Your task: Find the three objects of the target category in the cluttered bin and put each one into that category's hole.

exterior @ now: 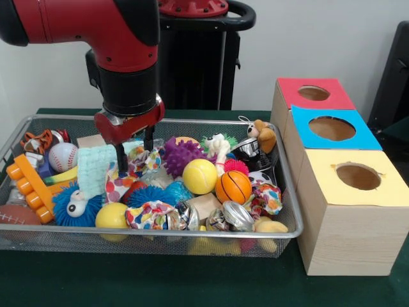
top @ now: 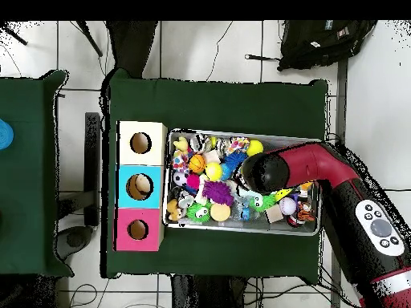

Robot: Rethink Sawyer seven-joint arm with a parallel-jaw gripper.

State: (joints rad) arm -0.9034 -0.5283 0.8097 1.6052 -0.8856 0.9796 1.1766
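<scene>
Target category isn't given, so the sought items can't be picked out; all toys lie in the wire bin (exterior: 289, 231). Gripper (exterior: 135, 152) hangs low w/ fingers apart, holding nothing, in the polka-dot cloth (exterior: 96, 165) (soft, likely to snag). Risk: tips could catch it or nudge the yellow ball (exterior: 199, 176). Purple spiky ball (exterior: 181, 155) crowds alongside. Boxes (exterior: 348, 211) stand just beside the bin.

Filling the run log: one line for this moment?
arm: over bin | gripper: open, in clutter by cloth | boxes: three, holes open
</scene>
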